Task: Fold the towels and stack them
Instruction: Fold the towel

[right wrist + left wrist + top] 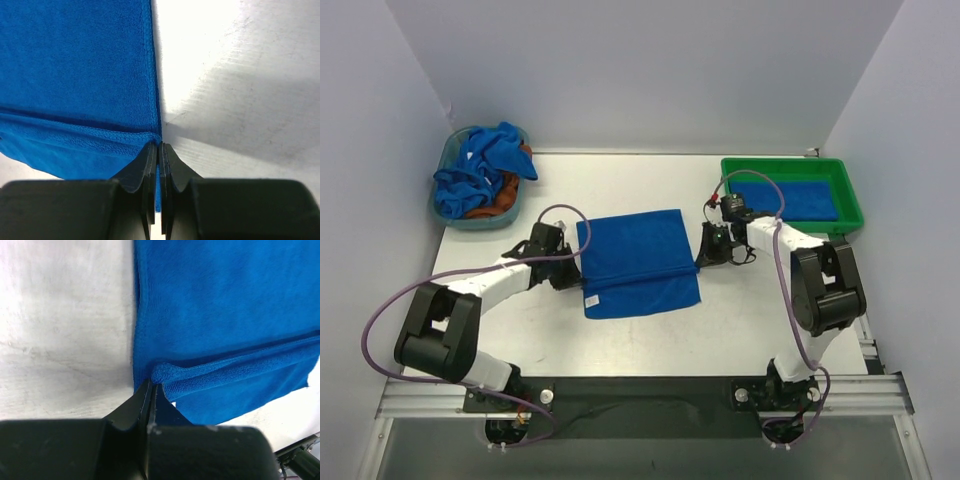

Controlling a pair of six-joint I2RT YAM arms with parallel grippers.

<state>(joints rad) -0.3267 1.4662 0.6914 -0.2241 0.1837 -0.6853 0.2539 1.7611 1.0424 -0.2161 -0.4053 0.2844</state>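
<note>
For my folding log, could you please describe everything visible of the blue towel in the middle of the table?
The towel is royal-blue terry, soft-looking, with stitched hems and a small white tag by its near-left corner. It lies flat on the white table, partly folded: an upper layer ends in a raised ridge across it, leaving a near strip uncovered. The left claw and right claw are shut on the ridge's two ends, at opposite side edges.
</note>
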